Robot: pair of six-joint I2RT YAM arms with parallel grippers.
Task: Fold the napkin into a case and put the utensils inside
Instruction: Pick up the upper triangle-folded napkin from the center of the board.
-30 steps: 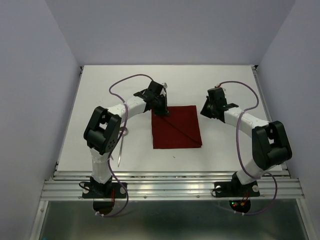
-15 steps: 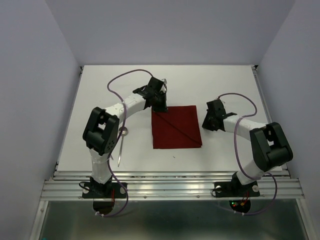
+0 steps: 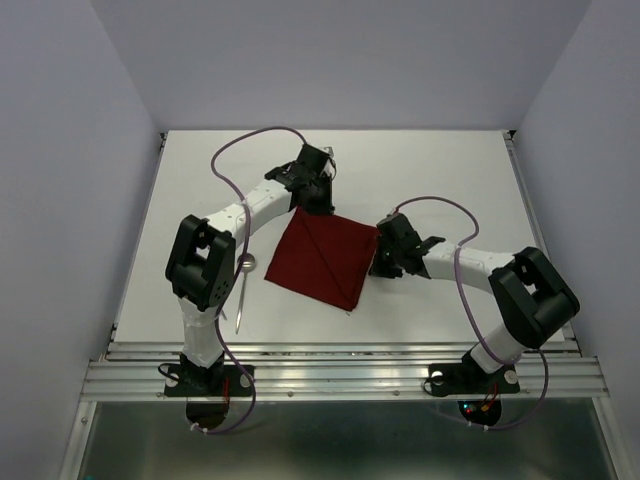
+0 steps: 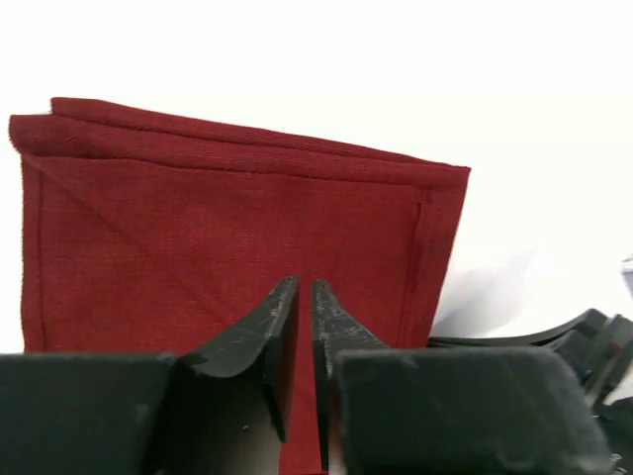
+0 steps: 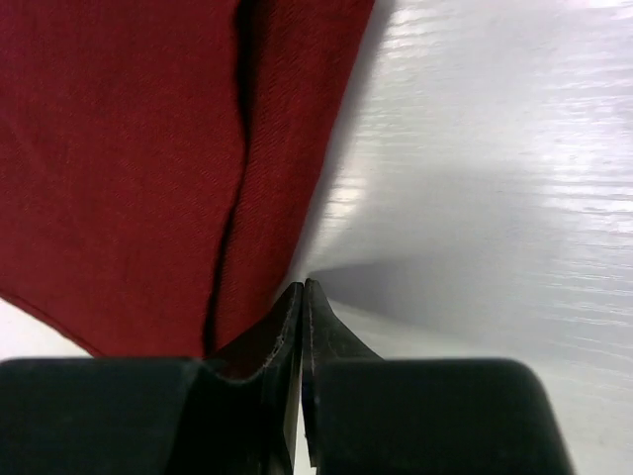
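**Two hands at a folded maroon napkin**

Folded to a flat square and turned corner-on like a diamond: maroon napkin (image 3: 322, 262), at the middle of the white worktop (image 3: 450, 170) between the two arms. Across its top layer, one diagonal crease. Along its edges in the left wrist view, a stitched hem and stacked layers.

At the napkin's far corner, left hand (image 3: 321, 205), fingers (image 4: 277, 317) a narrow slit apart and pointing down over the cloth, red showing through the gap.

At the napkin's right corner, right hand (image 3: 376, 262), reaching in low from the right. Fingers pressed tight together on the cloth's edge in the right wrist view. That edge raised slightly off the surface, with a soft shadow beneath.

Close to the cloth, on the left beside the left arm's elbow: spoon (image 3: 247, 264), its round bowl showing, and its thin straight handle (image 3: 241, 305) lying lengthwise toward the near edge. Bare on the worktop, outside the napkin. Not yet a narrow case.

Looped above each arm, a purple cable (image 3: 245, 150).
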